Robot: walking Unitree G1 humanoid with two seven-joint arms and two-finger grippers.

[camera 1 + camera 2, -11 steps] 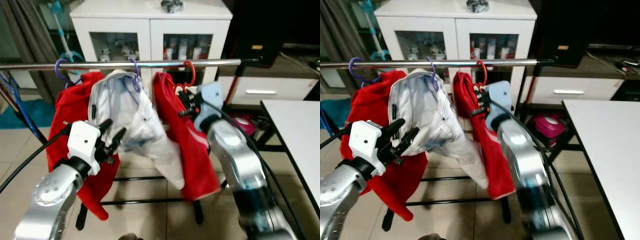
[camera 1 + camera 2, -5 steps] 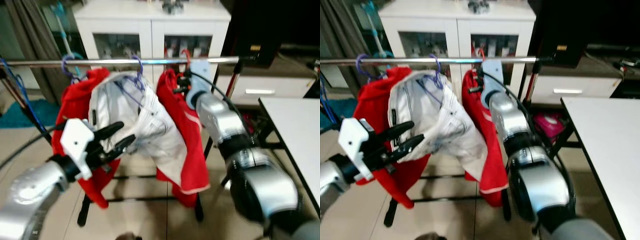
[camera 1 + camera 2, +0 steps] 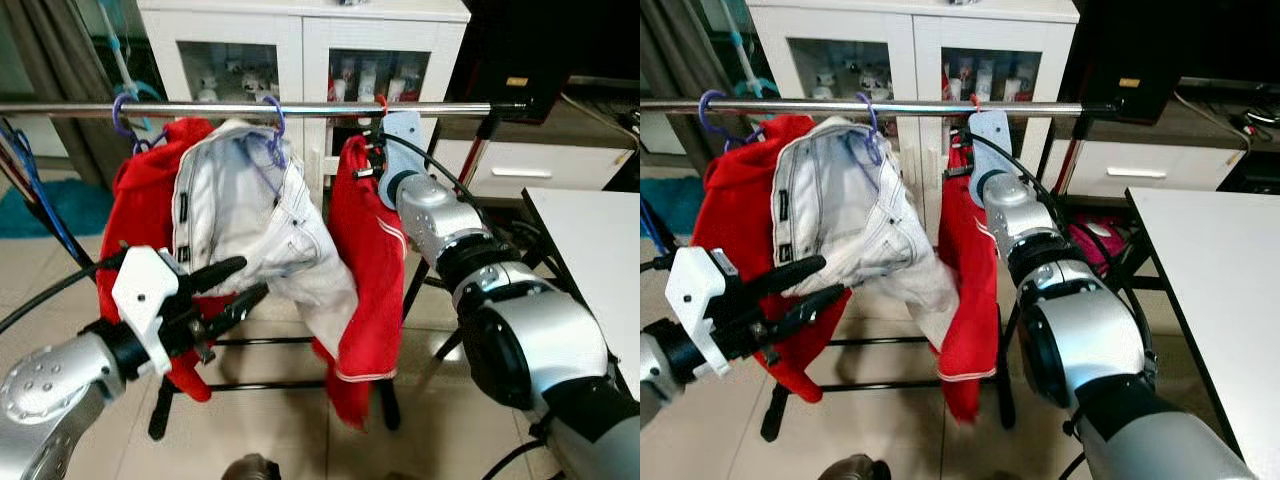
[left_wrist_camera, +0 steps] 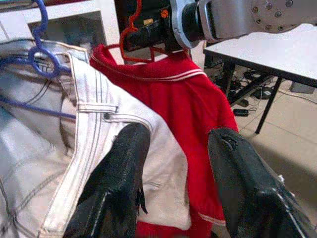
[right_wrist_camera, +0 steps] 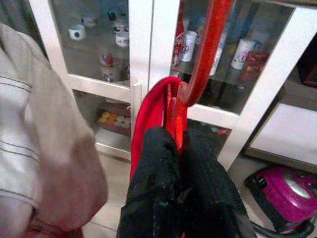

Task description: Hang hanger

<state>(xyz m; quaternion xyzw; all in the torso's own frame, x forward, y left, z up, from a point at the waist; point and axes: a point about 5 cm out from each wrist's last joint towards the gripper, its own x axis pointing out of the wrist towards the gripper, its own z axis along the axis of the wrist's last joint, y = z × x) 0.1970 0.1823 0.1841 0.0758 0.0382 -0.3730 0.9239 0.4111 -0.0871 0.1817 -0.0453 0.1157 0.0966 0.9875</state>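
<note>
Fingers of the right gripper [image 5: 178, 148] are clamped on the neck of the red hanger [image 5: 200, 64], which carries a red garment [image 3: 365, 250] and sits up at the metal rail [image 3: 300, 108], right of a white garment [image 3: 250, 210] on a purple hanger [image 3: 272, 130]. Nearer and to the left, the left gripper [image 3: 235, 285] hangs with its fingers spread apart, empty, just before the white garment. A white cabinet [image 3: 300, 40] stands beyond the rail.
</note>
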